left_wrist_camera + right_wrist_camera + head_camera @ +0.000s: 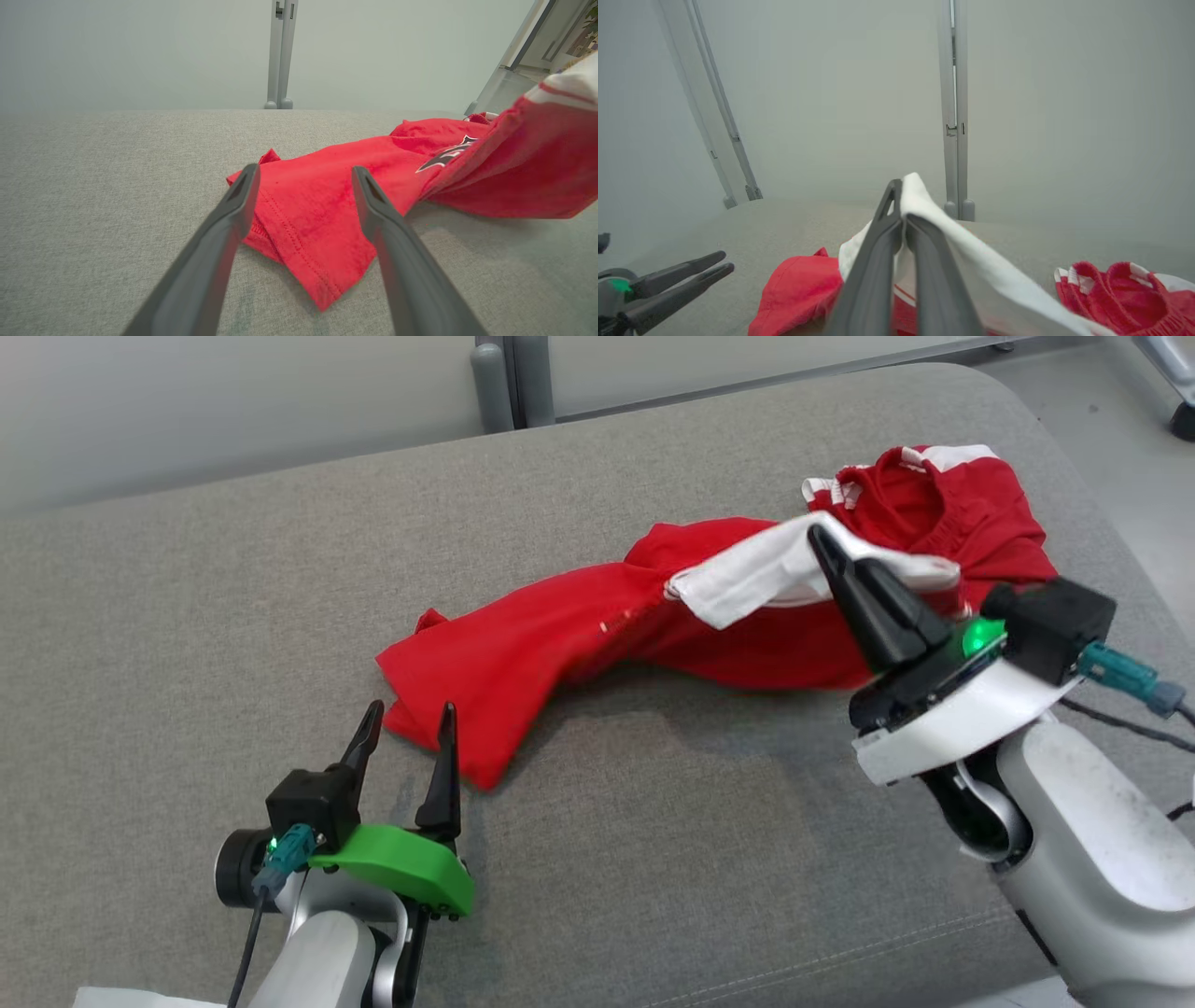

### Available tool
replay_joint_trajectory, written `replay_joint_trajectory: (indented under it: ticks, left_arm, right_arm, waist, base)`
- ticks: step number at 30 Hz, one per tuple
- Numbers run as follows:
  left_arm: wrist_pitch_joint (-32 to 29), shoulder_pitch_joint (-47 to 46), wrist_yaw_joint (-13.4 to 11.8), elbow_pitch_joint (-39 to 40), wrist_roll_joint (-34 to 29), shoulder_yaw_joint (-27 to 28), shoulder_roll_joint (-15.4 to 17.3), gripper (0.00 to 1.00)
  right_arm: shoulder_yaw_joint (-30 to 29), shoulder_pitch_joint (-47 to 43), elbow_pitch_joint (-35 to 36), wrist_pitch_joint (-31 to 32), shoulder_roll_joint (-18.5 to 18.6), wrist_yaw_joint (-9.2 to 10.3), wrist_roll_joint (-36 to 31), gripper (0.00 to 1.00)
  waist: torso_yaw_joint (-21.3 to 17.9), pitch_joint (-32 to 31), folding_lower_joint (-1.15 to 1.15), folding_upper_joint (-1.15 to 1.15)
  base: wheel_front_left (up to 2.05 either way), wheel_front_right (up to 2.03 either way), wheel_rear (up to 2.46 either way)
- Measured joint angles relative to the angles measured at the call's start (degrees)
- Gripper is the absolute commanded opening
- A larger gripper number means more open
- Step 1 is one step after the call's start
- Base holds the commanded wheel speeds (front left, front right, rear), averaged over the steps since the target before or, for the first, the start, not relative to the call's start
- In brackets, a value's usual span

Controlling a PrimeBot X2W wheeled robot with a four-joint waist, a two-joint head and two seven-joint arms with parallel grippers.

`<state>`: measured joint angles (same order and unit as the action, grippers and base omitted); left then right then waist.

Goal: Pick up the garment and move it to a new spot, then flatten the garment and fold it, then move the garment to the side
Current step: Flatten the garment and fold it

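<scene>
stage 1 only, by my read: your right gripper (820, 534) is clamped on the white sleeve (747, 581) of the red jersey (560, 635), cloth pinched between its 2 fingers and tented up off the grey cushion (233, 616). the rest of the jersey lies crumpled, trailing away from that grip toward your left gripper (411, 709). its jaws stand wide, and the red hem corner (317, 261) sits between its fingers, not pinched. so pickup is begun. the move to a new spot, flatten, fold and set-aside are all left. writing: 1 black graphic (444, 158) ahead-right of the left fingers, too creased to read. no brand tag legible. red-and-white striped ribbing (831, 490) lies just beyond the right fingertips.
</scene>
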<state>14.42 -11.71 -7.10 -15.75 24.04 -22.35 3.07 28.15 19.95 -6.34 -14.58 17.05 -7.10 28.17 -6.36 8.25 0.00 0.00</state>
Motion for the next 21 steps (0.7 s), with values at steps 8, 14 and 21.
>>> replay_joint_trajectory:
  ticks: [8,14,21]
  left_arm:
    - [0.0,1.4,0.0,-0.7,0.9,-0.4,-0.2,1.0]
    - [0.0,2.3,0.0,-0.4,2.3,0.1,-0.3,1.0]
    - [0.0,2.7,0.0,0.5,2.5,-0.1,-0.3,1.0]
  right_arm:
    - [3.3,7.7,10.8,0.0,5.3,-0.02,3.4,0.0]
    - [4.1,12.9,12.7,0.0,7.7,-0.01,7.2,0.0]
    - [7.0,20.3,11.1,2.8,7.8,-0.02,10.6,0.0]
  waist:
    - [-0.1,-3.7,0.0,0.0]
    - [1.0,-6.6,0.0,0.0]
    - [3.0,-8.3,0.0,0.0]
  base:
    - [0.0,0.0,0.0]
    - [0.0,0.0,0.0]
    - [0.0,0.0,0.0]
